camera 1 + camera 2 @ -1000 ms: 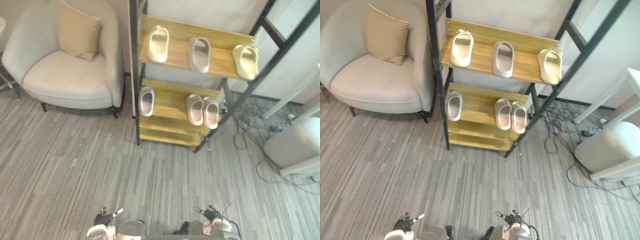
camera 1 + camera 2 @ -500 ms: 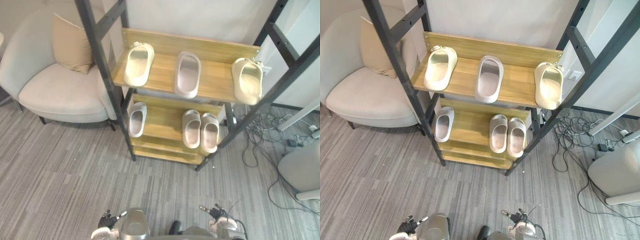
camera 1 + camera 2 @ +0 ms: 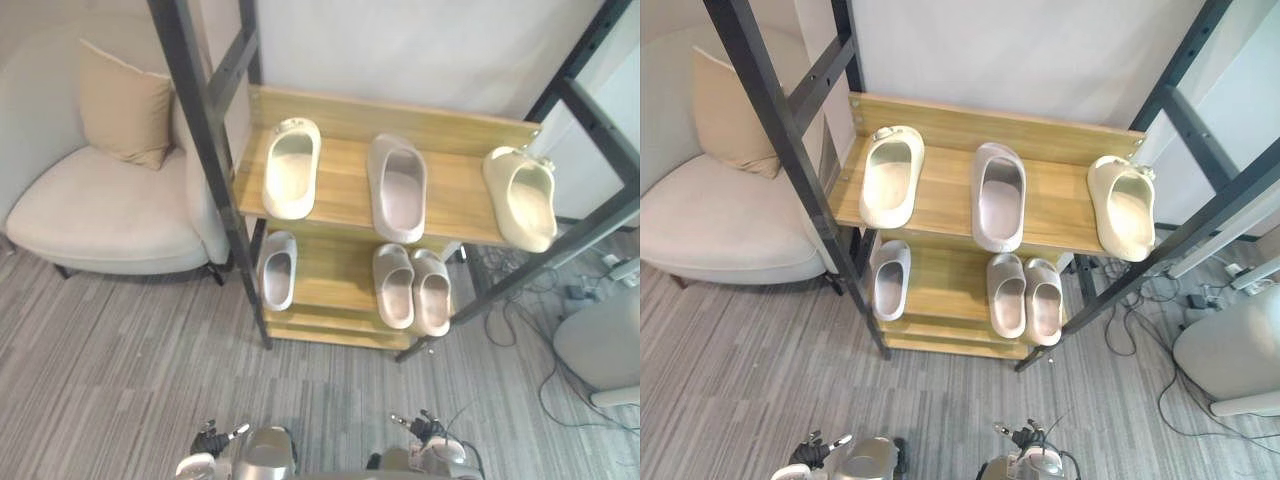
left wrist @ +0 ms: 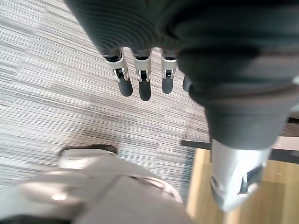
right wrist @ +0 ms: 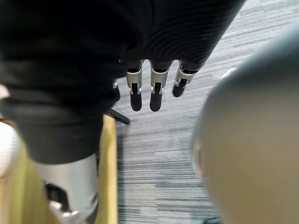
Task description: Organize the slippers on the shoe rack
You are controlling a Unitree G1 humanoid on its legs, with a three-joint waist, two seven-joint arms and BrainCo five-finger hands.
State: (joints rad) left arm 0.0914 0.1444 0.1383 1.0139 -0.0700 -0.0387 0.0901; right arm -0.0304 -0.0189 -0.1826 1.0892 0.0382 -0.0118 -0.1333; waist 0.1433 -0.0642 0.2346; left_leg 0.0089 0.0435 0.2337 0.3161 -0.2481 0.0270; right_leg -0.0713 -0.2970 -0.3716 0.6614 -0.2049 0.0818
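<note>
left eye view: grey foam slipper (image 3: 397, 190), frame centre, best grasped by sidewalls; left hand (image 4: 142, 86), right hand (image 5: 155, 95) slack-fingered, empty.

The front of the shoe rack (image 3: 400, 112) is being crossed by the left post (image 3: 205, 130) and the right post (image 3: 560, 250), both slanted. Bare wood is being left on the upper shelf (image 3: 346, 195) between the left cream slipper (image 3: 291, 168), grey slipper (image 3: 397, 188) and right cream slipper (image 3: 521, 198), and on the lower shelf (image 3: 335, 262) between the single slipper (image 3: 277, 270) and the pair (image 3: 412, 288). The carpet (image 3: 130, 360) in front is being bounded leftward by an armchair (image 3: 100, 210).
</note>
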